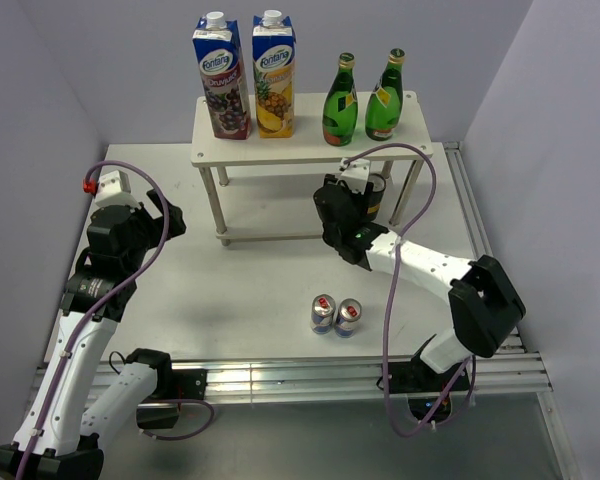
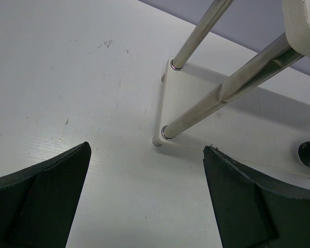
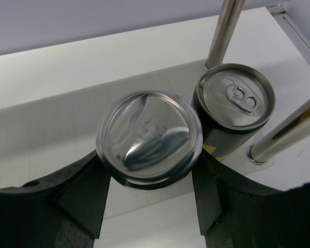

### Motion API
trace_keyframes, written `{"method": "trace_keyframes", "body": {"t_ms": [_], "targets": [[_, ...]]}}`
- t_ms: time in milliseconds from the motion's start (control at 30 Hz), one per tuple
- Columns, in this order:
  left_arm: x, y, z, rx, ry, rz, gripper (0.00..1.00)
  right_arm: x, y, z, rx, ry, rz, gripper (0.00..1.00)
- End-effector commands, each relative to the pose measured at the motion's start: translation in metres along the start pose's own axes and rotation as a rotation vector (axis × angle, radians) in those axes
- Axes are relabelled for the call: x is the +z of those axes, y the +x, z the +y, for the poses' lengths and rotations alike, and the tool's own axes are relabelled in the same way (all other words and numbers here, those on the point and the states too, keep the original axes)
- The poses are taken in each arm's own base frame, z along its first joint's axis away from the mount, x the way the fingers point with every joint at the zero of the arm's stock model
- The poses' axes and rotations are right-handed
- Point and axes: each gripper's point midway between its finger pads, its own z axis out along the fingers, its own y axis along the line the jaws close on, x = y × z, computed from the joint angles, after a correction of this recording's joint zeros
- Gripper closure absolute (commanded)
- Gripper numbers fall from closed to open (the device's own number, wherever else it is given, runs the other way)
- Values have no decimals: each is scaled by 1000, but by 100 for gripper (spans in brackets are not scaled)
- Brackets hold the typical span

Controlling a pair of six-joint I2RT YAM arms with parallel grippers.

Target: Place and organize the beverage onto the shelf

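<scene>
My right gripper (image 3: 149, 166) is shut on a dark can (image 3: 149, 138), its dented silver end facing the camera, at the front edge of the white shelf's lower board (image 3: 51, 119). A second dark can (image 3: 236, 103) stands upright on that board just to its right, also visible in the top view (image 1: 378, 188). Two green bottles (image 1: 340, 102) (image 1: 384, 98) stand on the shelf's top board (image 1: 310, 150). Two slim blue-and-silver cans (image 1: 323, 313) (image 1: 348, 317) stand on the table in front. My left gripper (image 2: 146, 150) is open and empty, left of the shelf.
Two tall juice cartons (image 1: 221, 78) (image 1: 274, 76) stand on the left half of the top board. Shelf legs (image 3: 225, 31) (image 3: 284, 134) flank the standing can. The left wrist view shows the shelf's left legs (image 2: 217, 98). Walls enclose the table on three sides.
</scene>
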Motion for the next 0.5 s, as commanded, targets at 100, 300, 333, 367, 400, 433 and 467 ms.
{"method": "trace_keyframes", "body": {"t_ms": [100, 300, 333, 367, 400, 433, 467], "targets": [[-3, -10, -3, 2, 17, -33, 3, 7, -38, 9, 106, 9, -93, 100], [-3, -8, -3, 3, 17, -28, 2, 13, -28, 5, 105, 26, -72, 100], [-3, -9, -3, 4, 21, -30, 2, 14, -27, 5, 102, 29, -69, 100], [-3, -8, -3, 4, 19, -29, 2, 15, -24, 4, 95, 32, -64, 100], [-4, -9, -3, 2, 20, -32, 2, 16, -21, 4, 94, 36, -60, 100], [-4, -10, -3, 1, 18, -34, 2, 16, -18, 4, 87, 41, -53, 100], [-4, -9, -2, 3, 17, -33, 2, 17, -15, 3, 83, 46, -48, 100]]}}
